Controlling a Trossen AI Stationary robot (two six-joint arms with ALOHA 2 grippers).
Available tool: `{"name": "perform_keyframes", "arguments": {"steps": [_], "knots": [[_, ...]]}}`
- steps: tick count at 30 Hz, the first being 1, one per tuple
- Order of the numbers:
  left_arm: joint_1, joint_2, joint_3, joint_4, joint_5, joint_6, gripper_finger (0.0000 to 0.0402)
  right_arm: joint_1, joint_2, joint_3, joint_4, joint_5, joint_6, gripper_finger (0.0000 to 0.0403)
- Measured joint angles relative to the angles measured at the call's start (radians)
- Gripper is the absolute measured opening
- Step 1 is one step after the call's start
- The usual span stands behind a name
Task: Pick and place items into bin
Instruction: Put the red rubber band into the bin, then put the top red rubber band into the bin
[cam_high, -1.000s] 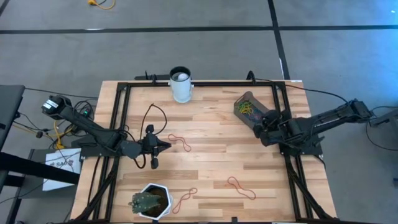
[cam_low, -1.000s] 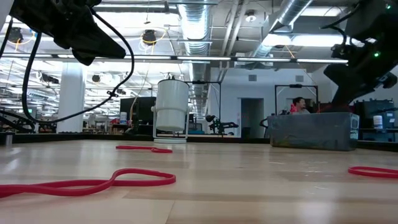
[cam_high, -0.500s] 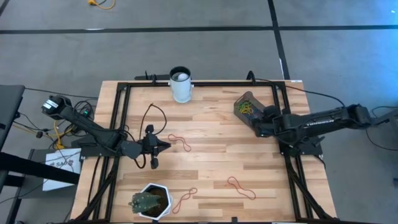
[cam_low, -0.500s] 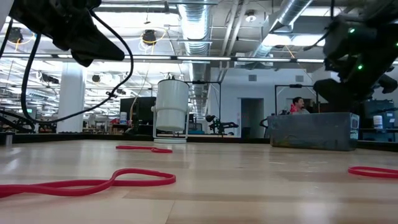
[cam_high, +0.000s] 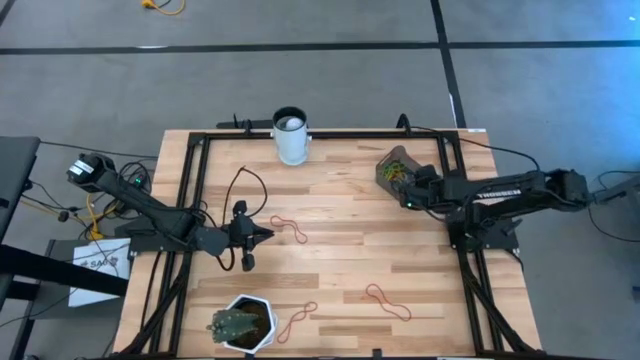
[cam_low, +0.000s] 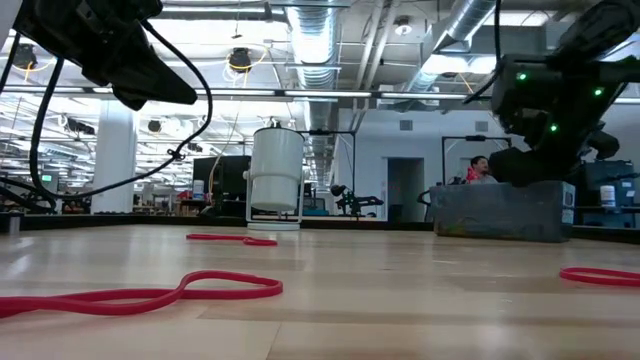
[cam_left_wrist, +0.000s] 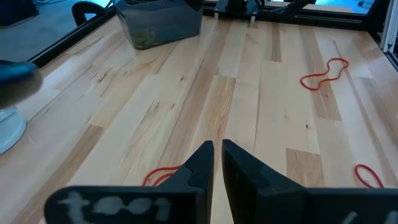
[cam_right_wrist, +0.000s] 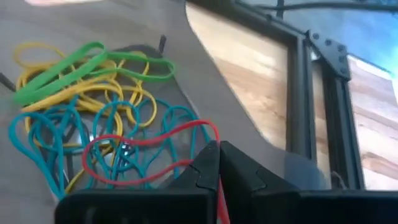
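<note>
The bin (cam_high: 397, 168) is a dark translucent tray at the table's far right, holding green, yellow, teal and red bands (cam_right_wrist: 93, 112). My right gripper (cam_high: 408, 195) hangs over the bin's near edge, shut on a red band (cam_right_wrist: 143, 158). My left gripper (cam_high: 262, 233) hovers above the table's left middle, shut and touching nothing. A red band (cam_high: 288, 228) lies flat just to its right and shows below its fingers (cam_left_wrist: 163, 176). Two more red bands (cam_high: 386, 301) (cam_high: 296, 320) lie flat near the table's near edge. My right gripper (cam_right_wrist: 219, 152) pinches one strand of the red band (cam_right_wrist: 213, 132) between its two shut fingers. It comes slanting down into the bin from the near side. The rest of the loop (cam_right_wrist: 106, 168) lies slack over the teal and yellow bands in the bin.
A white cylindrical cup (cam_high: 291, 135) stands at the table's far edge, left of the bin. A white hexagonal plant pot (cam_high: 245, 322) sits at the near left edge. A black frame rail (cam_right_wrist: 298, 93) runs right beside the bin. A black cable (cam_high: 245, 185) loops over the left part.
My right gripper has moved toward the far edge and slightly left, from near the bin's near right corner to over the bin, and its arm has stretched out flatter. The left arm and the bands on the table have stayed put.
</note>
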Motion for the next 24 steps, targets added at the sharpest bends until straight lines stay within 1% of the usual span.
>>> {"name": "perform_keyframes", "arguments": {"steps": [3, 6, 9, 12, 15, 18, 22, 24], "knots": [[0.000, 0.000, 0.000, -0.001, 0.000, 0.000, 0.0023, -0.036, 0.003, -0.001, -0.001, -0.043, -0.045, 0.0021], [0.000, 0.000, 0.000, -0.001, 0.000, 0.002, 0.0023, -0.059, 0.003, -0.002, 0.009, -0.065, -0.082, 0.0048], [0.000, 0.000, 0.000, -0.001, 0.000, 0.005, 0.0023, -0.073, 0.000, -0.001, 0.011, -0.067, -0.088, 0.0073], [0.000, 0.000, 0.000, -0.001, 0.000, 0.007, 0.0023, -0.069, 0.001, 0.019, 0.010, -0.060, -0.113, 0.0089], [0.000, 0.000, 0.000, -0.001, 0.000, 0.008, 0.0023, -0.061, 0.001, 0.064, 0.010, -0.058, -0.146, 0.0094], [0.000, 0.000, 0.000, 0.000, 0.000, 0.005, 0.0023, -0.035, -0.009, 0.128, 0.010, -0.065, -0.170, 0.0091], [0.000, 0.000, 0.000, 0.000, 0.000, -0.018, 0.0023, 0.047, -0.031, 0.215, 0.023, -0.082, -0.223, 0.0083], [0.000, 0.000, 0.000, 0.001, 0.000, -0.043, 0.0023, 0.107, -0.043, 0.239, 0.088, -0.093, -0.280, 0.0080]]}}
